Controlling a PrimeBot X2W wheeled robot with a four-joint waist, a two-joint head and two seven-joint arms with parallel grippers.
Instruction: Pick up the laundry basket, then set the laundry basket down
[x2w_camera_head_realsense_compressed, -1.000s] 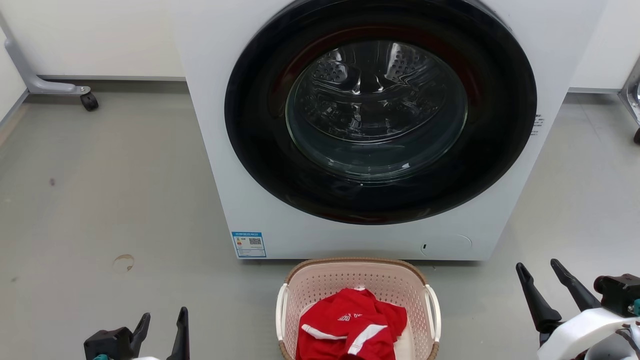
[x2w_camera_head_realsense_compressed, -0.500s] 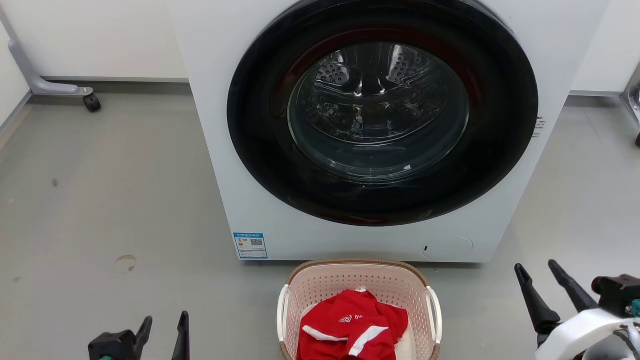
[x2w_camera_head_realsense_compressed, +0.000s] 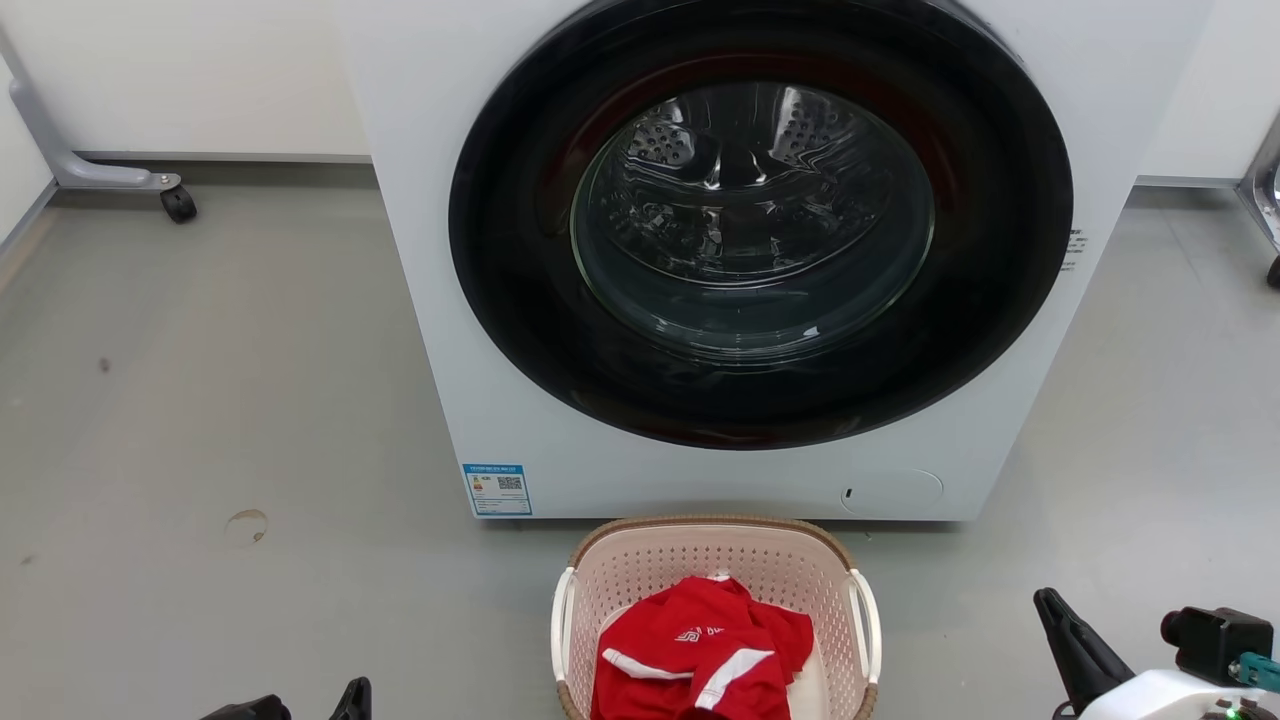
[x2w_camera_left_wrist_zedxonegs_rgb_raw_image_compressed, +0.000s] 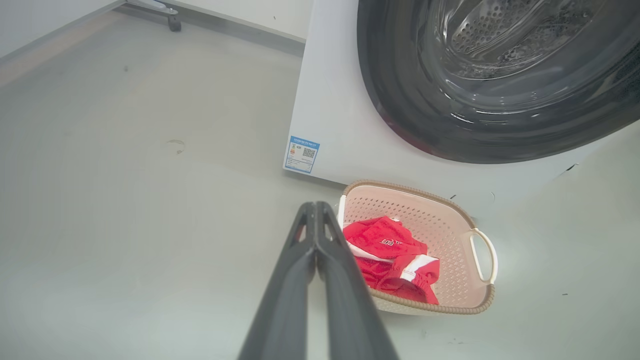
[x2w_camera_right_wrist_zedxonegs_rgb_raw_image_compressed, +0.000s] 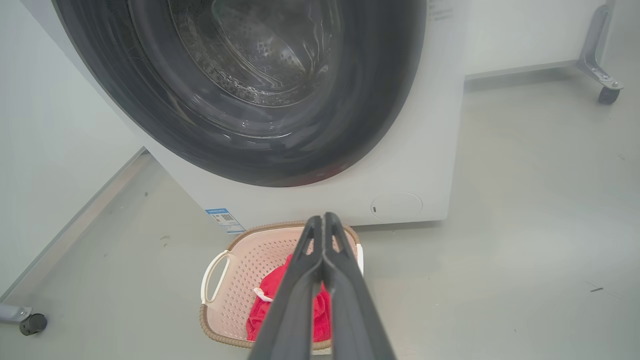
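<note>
While the laundry basket (x2w_camera_head_realsense_compressed: 700, 556) stands on the grey floor (x2w_camera_head_realsense_compressed: 200, 420), just in front of the white washer (x2w_camera_head_realsense_compressed: 420, 300), neither pincer touches it. The left pincer (x2w_camera_left_wrist_zedxonegs_rgb_raw_image_compressed: 316, 206) is closed, with its two dark fingers pressed together and nothing between them. In the head view it is low at the left, well apart from the basket. The right pincer (x2w_camera_right_wrist_zedxonegs_rgb_raw_image_compressed: 322, 218) is closed and empty in the same way, low at the right and also apart from the basket. A red garment (x2w_camera_head_realsense_compressed: 700, 650) with white stripes lies inside the basket, and the two white side handles are free. A small blue label (x2w_camera_head_realsense_compressed: 497, 488) sits on the lower front of the washer.
</note>
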